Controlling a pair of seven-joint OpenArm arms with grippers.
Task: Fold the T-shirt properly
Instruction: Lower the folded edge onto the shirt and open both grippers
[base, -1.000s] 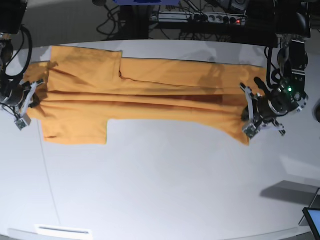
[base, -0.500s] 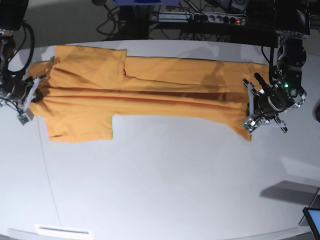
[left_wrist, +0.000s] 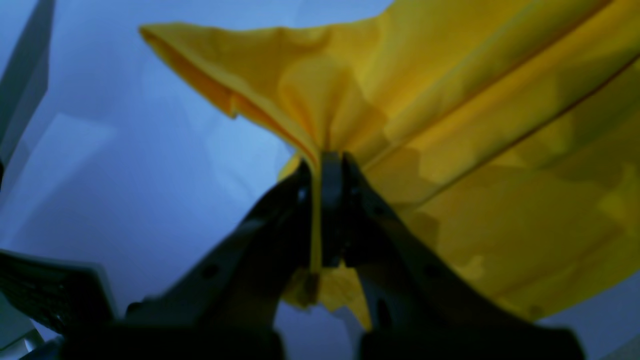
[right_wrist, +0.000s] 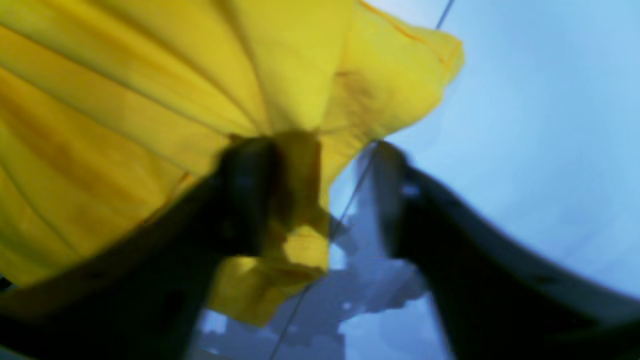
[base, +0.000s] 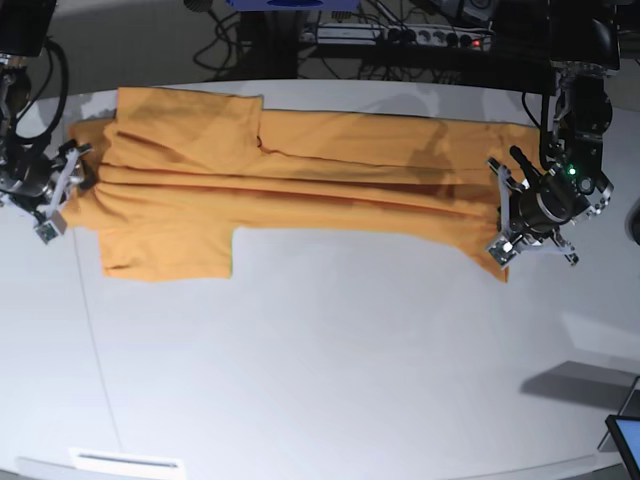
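Garment: an orange-yellow T-shirt (base: 300, 185), stretched lengthwise across the back of the white table (base: 330, 370), sleeves towards the right arm's end.
Left gripper (left_wrist: 322, 172): clenched on a bunched hem edge, cloth fanning out taut from the jaws.
Right gripper (right_wrist: 320, 195): jaws parted, the cloth draped against one finger (right_wrist: 245, 185) only, so let go.
Handling: light, limp fabric that sags and creases; likely slides easily.
Hold: best pinched at corners or seams.

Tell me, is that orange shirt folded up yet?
Partly: the T-shirt lies stretched in a long band with lengthwise creases, one sleeve sticking out, not a compact fold.
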